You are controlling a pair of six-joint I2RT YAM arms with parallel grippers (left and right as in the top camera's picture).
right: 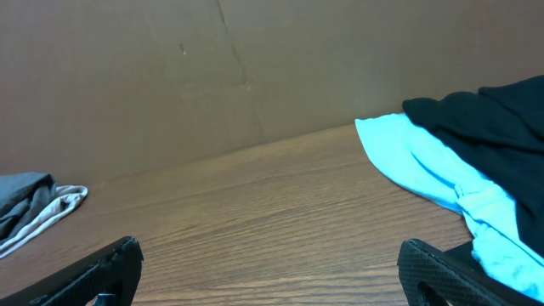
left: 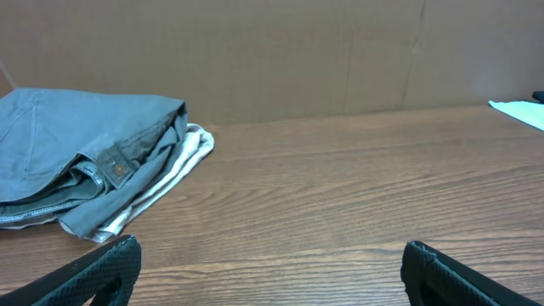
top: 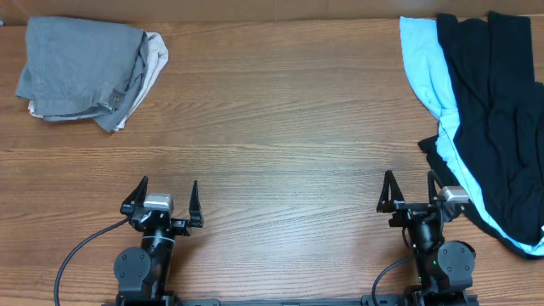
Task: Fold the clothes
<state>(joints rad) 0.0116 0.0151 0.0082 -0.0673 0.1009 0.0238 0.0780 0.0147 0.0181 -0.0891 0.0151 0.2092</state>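
Observation:
A pile of unfolded clothes lies at the table's right edge: a black garment (top: 501, 110) over a light blue one (top: 427, 68). Both show in the right wrist view, black (right: 493, 119) and light blue (right: 425, 170). A folded stack sits at the far left: a grey garment (top: 76, 68) on a beige one (top: 155, 59), also in the left wrist view, grey (left: 76, 144) and beige (left: 174, 166). My left gripper (top: 163, 202) is open and empty near the front edge. My right gripper (top: 410, 194) is open and empty, just left of the pile's lower part.
The wooden table (top: 280, 153) spans the view. A brown cardboard wall (left: 280, 51) stands behind its far edge. Black cables run from both arm bases at the front edge.

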